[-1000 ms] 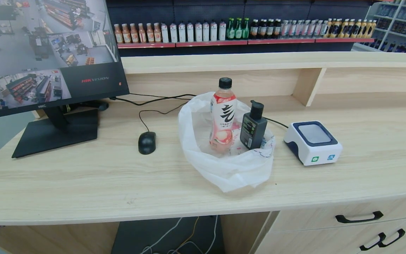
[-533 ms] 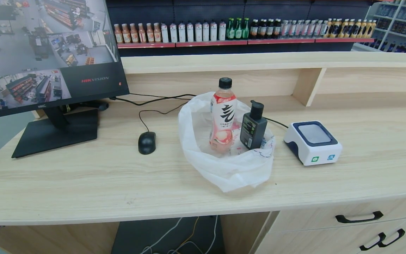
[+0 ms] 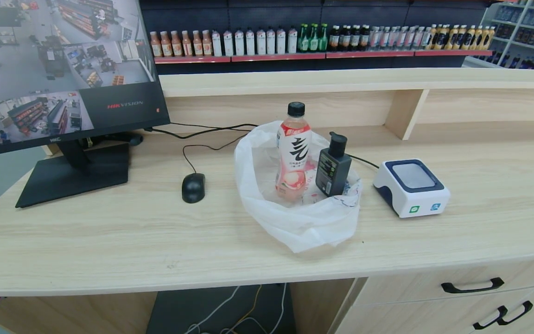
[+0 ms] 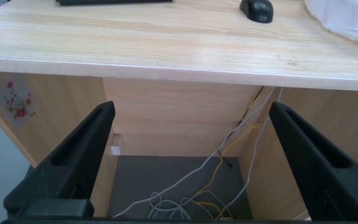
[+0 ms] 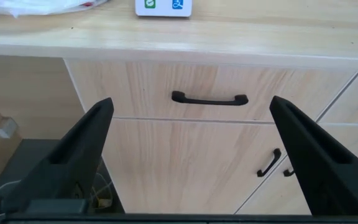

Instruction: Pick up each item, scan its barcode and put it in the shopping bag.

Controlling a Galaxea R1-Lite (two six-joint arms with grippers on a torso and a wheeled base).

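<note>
On the pale wooden desk [image 3: 109,241], a pink drink bottle [image 3: 293,153] and dark pump bottle [image 3: 333,168] stand inside the white plastic shopping bag [image 3: 295,225], while the left end effector [image 4: 191,118] and right end effector [image 5: 191,106], released and empty below, could strike its edge if raised carelessly.

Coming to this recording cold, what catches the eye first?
The white shopping bag at the middle of the counter, with a pink drink bottle and a dark pump bottle standing upright inside. The scanner sits to its right, a large monitor at far left. The left gripper and right gripper hang open, low before the counter front.
</note>
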